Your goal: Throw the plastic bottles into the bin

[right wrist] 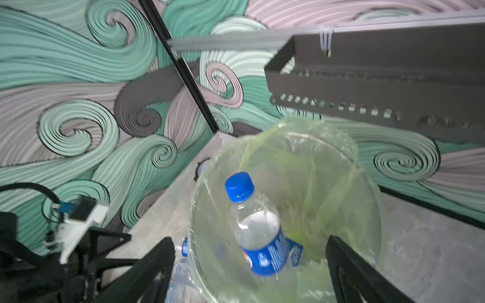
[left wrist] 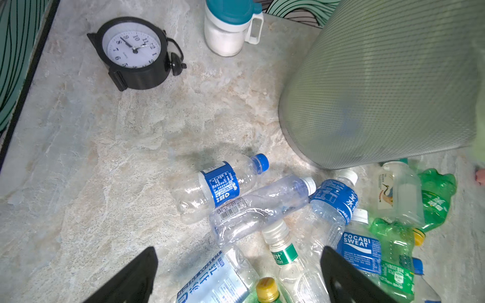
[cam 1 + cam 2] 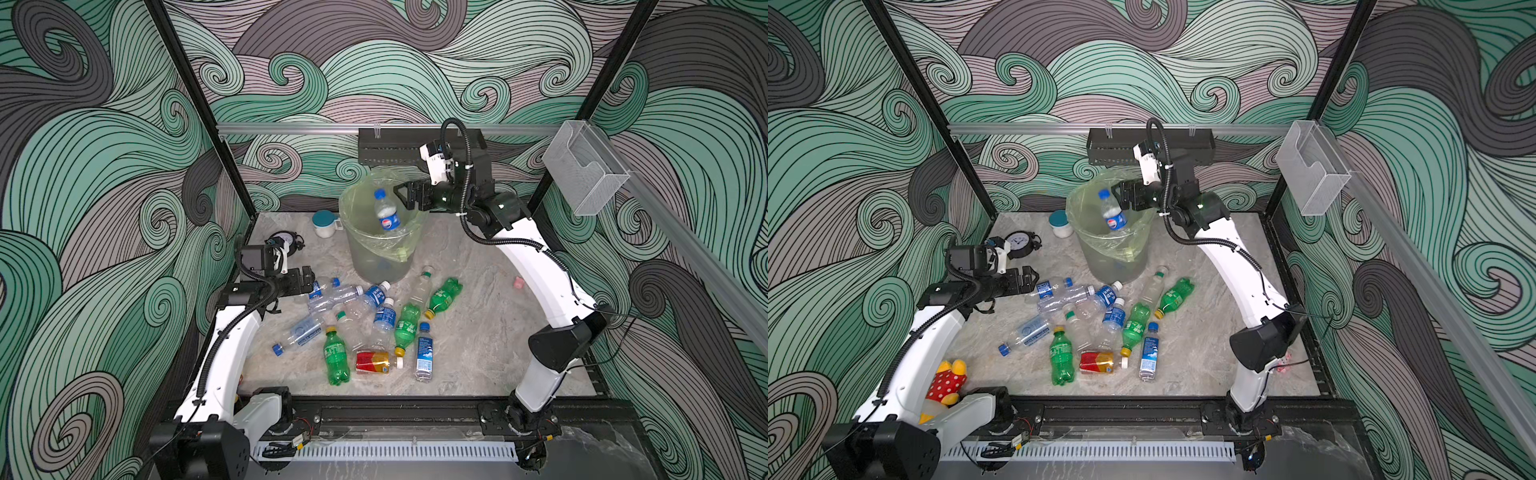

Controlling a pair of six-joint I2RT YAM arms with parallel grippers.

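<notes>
- Right end effector sits over the bin, upper centre in both top views. Its jaws are wide, so the blue-capped bottle is loose, cap-up in the bin mouth.
- Left end effector is wide and empty, facing the plastic bottles lying mid-frame on the surface. It's likely lined up to pick.

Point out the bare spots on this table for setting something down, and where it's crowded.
Bare: the stretch bordered by the clock, the white jar, the bin and the nearest clear bottle. Also bare is the stretch between the rightmost green bottle and the right arm, holding only a small pink object. Crowded: the bottle pile in front of the bin.
</notes>
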